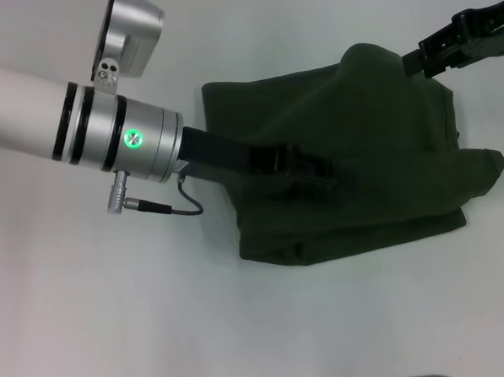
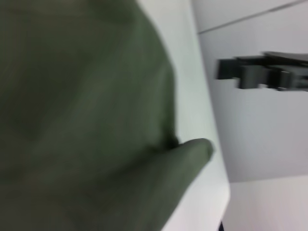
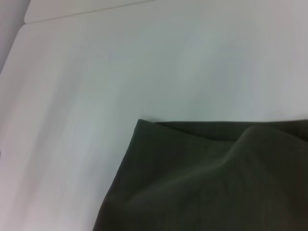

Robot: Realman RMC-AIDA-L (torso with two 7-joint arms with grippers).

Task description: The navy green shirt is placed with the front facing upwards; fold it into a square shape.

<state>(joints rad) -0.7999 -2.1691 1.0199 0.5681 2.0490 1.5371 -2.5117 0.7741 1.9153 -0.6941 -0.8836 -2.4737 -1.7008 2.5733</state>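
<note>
The navy green shirt [image 1: 375,123] lies folded into a rough bundle right of the table's middle, plain green side up, no lettering showing. A raised peak of cloth stands at its far edge and a corner sticks out on the right. My left gripper [image 1: 314,170] reaches in from the left and moves above the middle of the shirt, dark against the dark cloth. Off the shirt's far right corner hovers my right gripper [image 1: 451,43], apart from the cloth. The shirt [image 2: 72,120] fills the left wrist view, with the right gripper [image 2: 240,74] beyond it. The right wrist view shows the shirt's [image 3: 202,183] corner.
The white table [image 1: 115,314] surrounds the shirt with bare surface on the left and front. My left arm's thick silver and white wrist [image 1: 122,136] and its cable [image 1: 177,208] hang over the left half. A table edge [image 2: 219,159] runs just past the shirt.
</note>
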